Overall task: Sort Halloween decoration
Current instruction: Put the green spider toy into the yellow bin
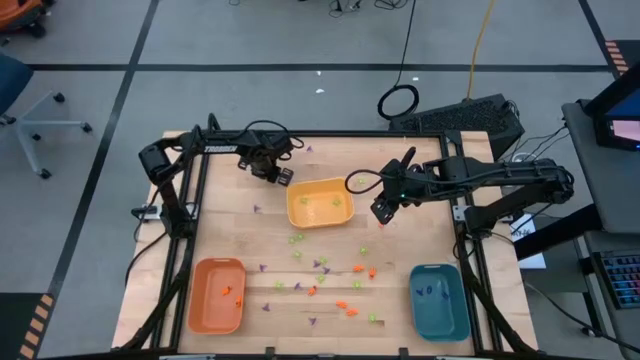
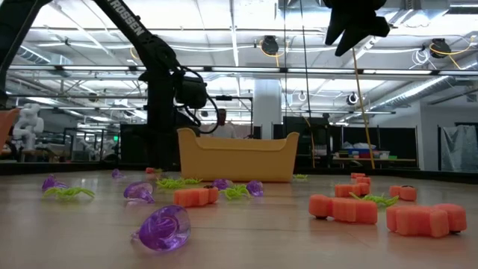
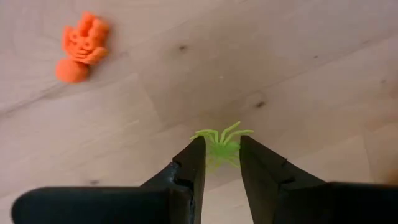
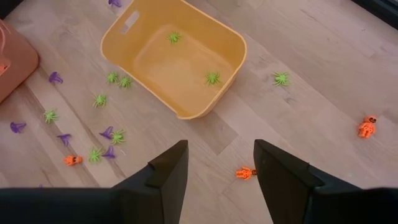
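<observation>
The Halloween decoration is many tiny orange, light green and purple pieces (image 1: 320, 270) scattered over the wooden table's middle and near part. My left gripper (image 3: 219, 144) is by the far left corner of the yellow tray (image 1: 320, 203), shut on a light green spider (image 3: 222, 148). An orange piece (image 3: 81, 46) lies on the wood just beyond it. My right gripper (image 4: 219, 152) hangs open, high above the table, right of the yellow tray (image 4: 180, 59). A small orange piece (image 4: 245, 172) lies below it. My left gripper pinches the light green spider by its body (image 3: 219, 152) between its two fingers. The spider's legs (image 3: 227, 132) stick out past the fingertips. The fingers point down at the table. Whether the spider is clear of the wood I cannot tell.
The yellow tray holds a few green spiders (image 4: 212, 78). An orange tray (image 1: 217, 293) with orange pieces sits at the near left. A teal tray (image 1: 440, 300) with purple pieces sits at the near right. In the low view, purple (image 2: 160, 226) and orange (image 2: 343, 209) pieces lie nearest.
</observation>
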Motion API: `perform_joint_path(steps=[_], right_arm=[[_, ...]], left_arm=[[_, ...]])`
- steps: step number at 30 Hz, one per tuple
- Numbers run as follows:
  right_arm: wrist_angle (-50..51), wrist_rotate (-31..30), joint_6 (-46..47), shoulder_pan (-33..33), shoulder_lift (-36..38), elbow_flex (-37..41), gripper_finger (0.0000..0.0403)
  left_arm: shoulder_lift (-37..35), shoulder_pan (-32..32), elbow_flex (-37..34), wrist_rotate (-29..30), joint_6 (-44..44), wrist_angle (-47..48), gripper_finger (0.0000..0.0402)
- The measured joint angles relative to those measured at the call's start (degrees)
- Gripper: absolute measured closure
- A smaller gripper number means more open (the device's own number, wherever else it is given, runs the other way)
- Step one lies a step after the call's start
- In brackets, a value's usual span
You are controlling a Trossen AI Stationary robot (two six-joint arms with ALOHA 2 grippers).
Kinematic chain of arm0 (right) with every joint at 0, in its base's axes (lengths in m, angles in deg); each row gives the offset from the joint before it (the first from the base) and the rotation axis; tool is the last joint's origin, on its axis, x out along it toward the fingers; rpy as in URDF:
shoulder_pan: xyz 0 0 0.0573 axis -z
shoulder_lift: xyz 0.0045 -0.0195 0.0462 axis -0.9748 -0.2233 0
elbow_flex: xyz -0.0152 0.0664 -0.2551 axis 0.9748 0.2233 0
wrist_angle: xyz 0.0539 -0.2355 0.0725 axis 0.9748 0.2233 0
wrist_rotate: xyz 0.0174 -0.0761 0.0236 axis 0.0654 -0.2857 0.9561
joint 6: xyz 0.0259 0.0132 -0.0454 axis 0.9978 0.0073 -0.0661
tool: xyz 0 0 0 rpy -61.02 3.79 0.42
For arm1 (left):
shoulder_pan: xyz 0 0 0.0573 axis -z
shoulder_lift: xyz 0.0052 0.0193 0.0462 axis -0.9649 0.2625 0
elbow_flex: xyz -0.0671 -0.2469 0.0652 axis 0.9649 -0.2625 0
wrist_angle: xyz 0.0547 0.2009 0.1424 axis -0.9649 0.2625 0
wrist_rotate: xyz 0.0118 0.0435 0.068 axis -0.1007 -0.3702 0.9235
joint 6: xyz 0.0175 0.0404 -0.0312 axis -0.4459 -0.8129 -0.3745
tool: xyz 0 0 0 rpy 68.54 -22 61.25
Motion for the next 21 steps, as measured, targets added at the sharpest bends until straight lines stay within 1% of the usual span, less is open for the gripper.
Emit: perform_joint_path(steps=[6,11,15,21], right_arm=[[-0.01,-0.07,-0.11,0.68,0.0,0.0,0.0234],[-0.02,-0.07,-0.29,0.68,0.0,0.01,0.0234],[-0.02,-0.09,-0.29,0.68,0.0,0.01,0.0234],[-0.05,-0.41,-0.33,0.68,0.0,0.01,0.0234]], left_arm=[[-0.05,0.0,0.04,-0.24,-0.56,2.29,0.0314],[-0.87,-0.04,0.13,-1.7,-0.66,3.75,0.0314],[-3.14,-0.05,0.18,-1.85,-1.62,5.34,0.0314],[-9.04,-0.09,0.2,-1.42,-1.96,7.44,0.0314]])
